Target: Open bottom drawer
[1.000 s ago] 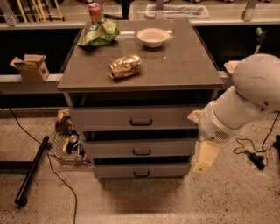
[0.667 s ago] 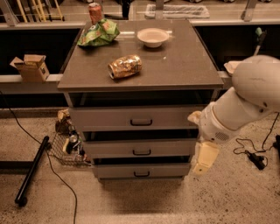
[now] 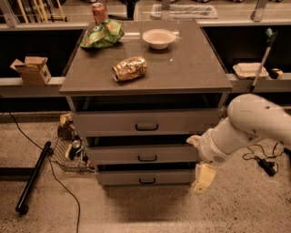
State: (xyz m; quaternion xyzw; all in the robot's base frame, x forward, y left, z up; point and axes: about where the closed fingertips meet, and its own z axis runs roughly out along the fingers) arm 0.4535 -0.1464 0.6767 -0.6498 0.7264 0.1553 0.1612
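Note:
The bottom drawer (image 3: 136, 177) is the lowest of three grey fronts on the cabinet, with a small dark bar handle (image 3: 147, 181). It looks closed, about flush with the drawer above. My gripper (image 3: 203, 178), cream-coloured at the end of the white arm (image 3: 245, 127), hangs pointing down at the cabinet's right front corner. It is level with the bottom drawer, to the right of the handle and apart from it. It holds nothing that I can see.
The middle drawer (image 3: 146, 154) and top drawer (image 3: 146, 123) sit above. On the cabinet top are a crumpled green snack bag (image 3: 130, 68), a white bowl (image 3: 158, 38) and a can (image 3: 98, 12). A wire basket (image 3: 68, 152), a cable and a black pole (image 3: 32, 178) lie on the floor at left.
The arm has dropped lower and the gripper has moved down and slightly left, from beside the middle drawer to beside the bottom drawer. The drawers have not moved.

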